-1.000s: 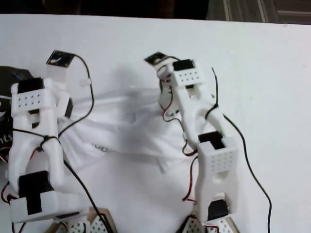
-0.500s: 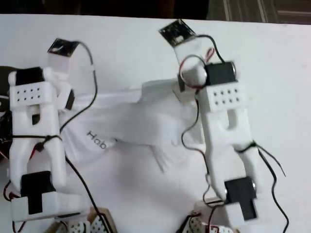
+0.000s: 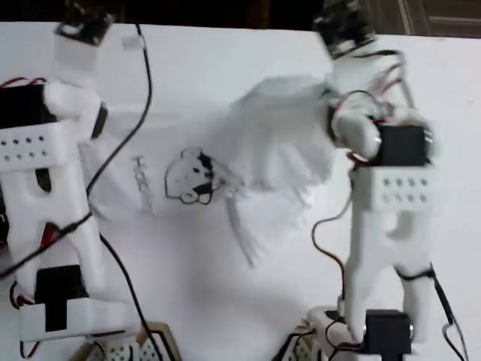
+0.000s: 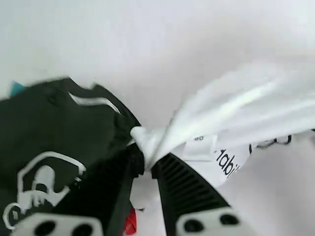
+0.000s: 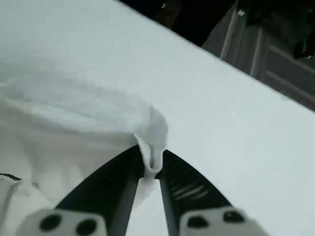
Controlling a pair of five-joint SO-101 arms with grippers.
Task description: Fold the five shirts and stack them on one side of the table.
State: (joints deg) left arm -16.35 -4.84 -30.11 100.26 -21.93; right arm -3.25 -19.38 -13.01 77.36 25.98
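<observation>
A white shirt (image 3: 225, 169) with a small bear print hangs stretched between both arms above the white table (image 3: 225, 301). My left gripper (image 4: 145, 157) is shut on a bunched corner of the white shirt (image 4: 236, 108), at the left of the high view by the arm (image 3: 71, 113). At the upper right of the high view, my right gripper (image 5: 150, 164) is shut on another pinched fold of the shirt (image 5: 74, 113), by the arm (image 3: 353, 113). A black shirt (image 4: 44, 142) with a white print lies on the table beside the left gripper.
The table's far edge (image 3: 225, 26) runs along the top of the high view, with dark room behind it. A black cable loops from the left arm over the cloth. The arm bases (image 3: 143, 346) stand at the near edge.
Both arms have lifted and pulled apart toward the far edge, spreading the white shirt so the bear print now shows. The right arm swung to the right.
</observation>
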